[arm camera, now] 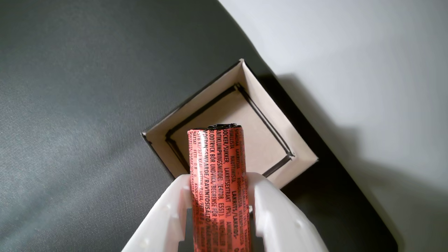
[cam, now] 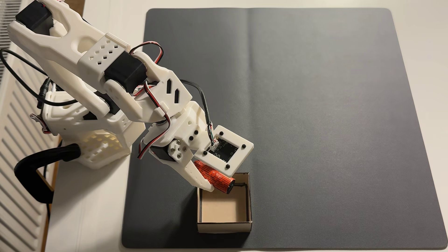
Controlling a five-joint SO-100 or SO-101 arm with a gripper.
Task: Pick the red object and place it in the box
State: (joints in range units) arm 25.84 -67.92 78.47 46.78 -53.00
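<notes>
The red object (arm camera: 218, 175) is an orange-red foil-wrapped cylinder with dark print and a black end. My white gripper (arm camera: 218, 180) is shut on it, one finger on each side. In the fixed view the red object (cam: 216, 177) sticks out of the gripper (cam: 213, 186), tilted, its black end over the upper edge of the box (cam: 224, 224). The box (arm camera: 301, 154) is a square topless cardboard box, beige inside with black-lined edges, with nothing inside. In the wrist view the cylinder's tip hangs above the box's floor.
The box stands on a dark grey mat (cam: 315, 97) near its front edge, on a white table (cam: 84, 218). The arm's base (cam: 97, 135) and black cables sit to the left of the mat. The wrist camera plate (cam: 225, 149) hangs just above the cylinder.
</notes>
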